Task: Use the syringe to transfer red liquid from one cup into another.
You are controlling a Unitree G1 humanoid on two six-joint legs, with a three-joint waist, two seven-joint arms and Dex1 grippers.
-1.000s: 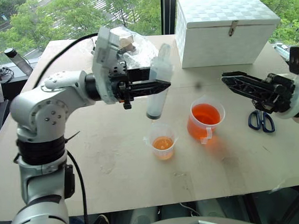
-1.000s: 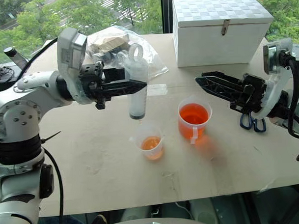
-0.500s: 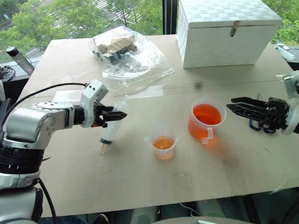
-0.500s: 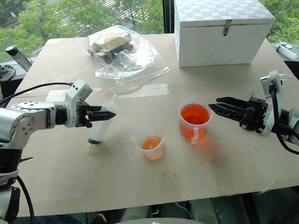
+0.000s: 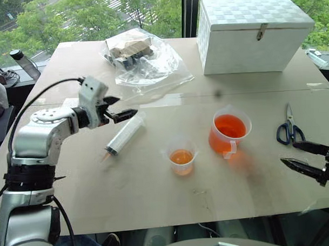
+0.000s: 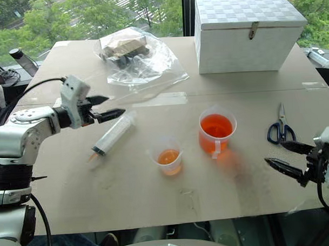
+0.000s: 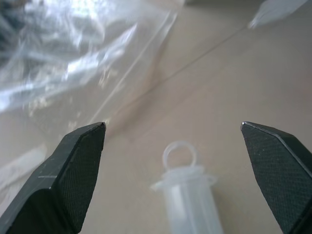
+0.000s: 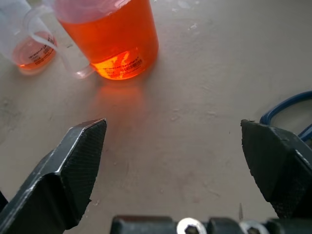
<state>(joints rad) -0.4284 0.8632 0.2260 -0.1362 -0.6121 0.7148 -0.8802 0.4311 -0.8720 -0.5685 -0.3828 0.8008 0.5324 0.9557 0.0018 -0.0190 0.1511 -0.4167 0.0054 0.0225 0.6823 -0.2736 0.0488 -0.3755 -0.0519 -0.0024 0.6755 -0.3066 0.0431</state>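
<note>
While both arms hang clear of the cups, the scene reads as follows.

Syringe [image 5: 124,137]: lies flat on the table [image 5: 156,193], free of any grip, to the robot's left of both cups.
Long axis: runs on a diagonal, the narrow tip toward the near left and the ringed plunger end toward the far right (the ring sits just below the left gripper's fingertips).
Left gripper [image 5: 120,107]: fingers spread wide and holding nothing, poised just over the plunger end; its wrist view shows the ring and flange between the two black pads, touching neither.
Right gripper [image 6: 282,157]: fingers likewise spread wide and empty, low over the table's near right edge, well apart from the cups.
Beaker [image 5: 228,133]: upright, handle turned toward the near side, holding bright red liquid [image 5: 229,125].
Small cup [image 5: 181,156]: upright just to the left of the beaker, a shallow orange pool in its bottom.
Scissors [image 5: 289,128]: flat on the table, right of the beaker.
Plastic bag [image 5: 140,60]: at the far side, beyond the syringe.
White box [image 5: 253,33]: far right, lid closed.
</note>
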